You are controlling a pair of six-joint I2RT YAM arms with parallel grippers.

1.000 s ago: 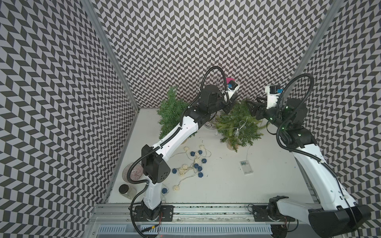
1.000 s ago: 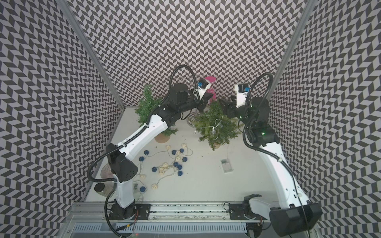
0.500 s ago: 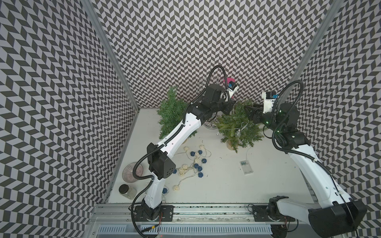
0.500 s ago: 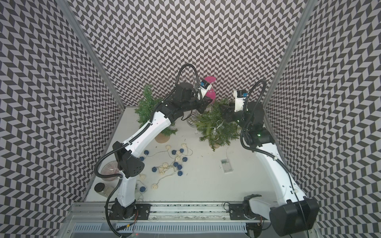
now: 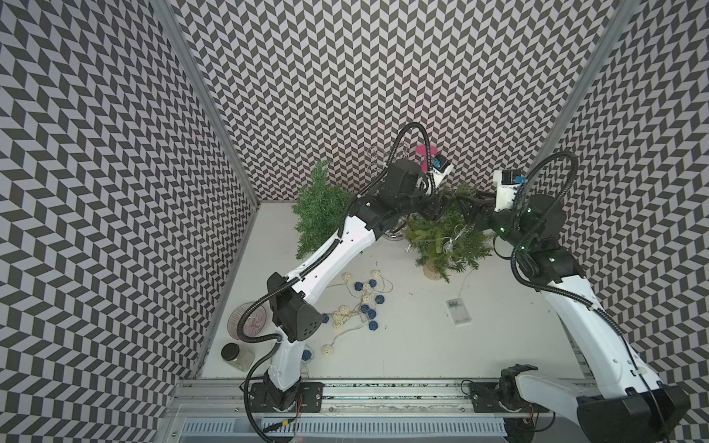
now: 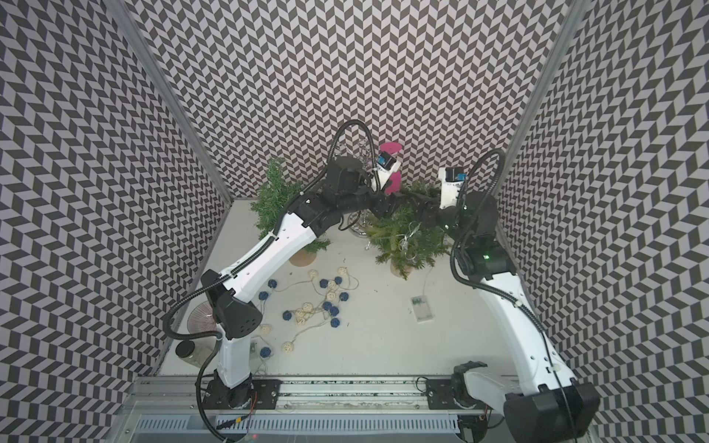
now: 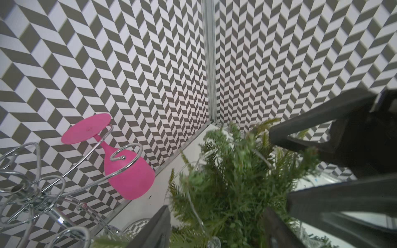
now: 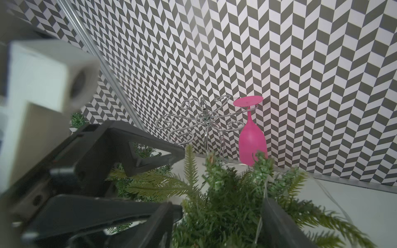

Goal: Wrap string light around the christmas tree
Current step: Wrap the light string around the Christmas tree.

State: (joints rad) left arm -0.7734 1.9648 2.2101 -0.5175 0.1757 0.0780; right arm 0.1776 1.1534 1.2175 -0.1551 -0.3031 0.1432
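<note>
The christmas tree (image 5: pixel 441 245) (image 6: pixel 403 245) stands at the back right on a round wooden base. The string light (image 5: pixel 449 245), a thin clear wire with small bulbs, hangs in its branches and trails down to a clear battery box (image 5: pixel 458 312). My left gripper (image 5: pixel 441 203) (image 7: pixel 217 227) is open over the tree's top, with the wire (image 7: pixel 194 209) running loose between its fingers. From the opposite side my right gripper (image 5: pixel 470 205) (image 8: pixel 217 225) is open astride the top foliage. The wire (image 8: pixel 264 189) passes by one of its fingers.
A second small tree (image 5: pixel 318 207) stands at the back left. Behind the arms, a chrome wire rack (image 8: pixel 204 120) holds a pink glass (image 8: pixel 251 141). A garland of blue and cream balls (image 5: pixel 360 303) sprawls mid-table. A glass bowl (image 5: pixel 247 326) and a jar (image 5: pixel 234 354) sit front left.
My left gripper's jaws have gone from shut to wide apart at the tree's top. The right arm has stayed about where it was, at the tree's top.
</note>
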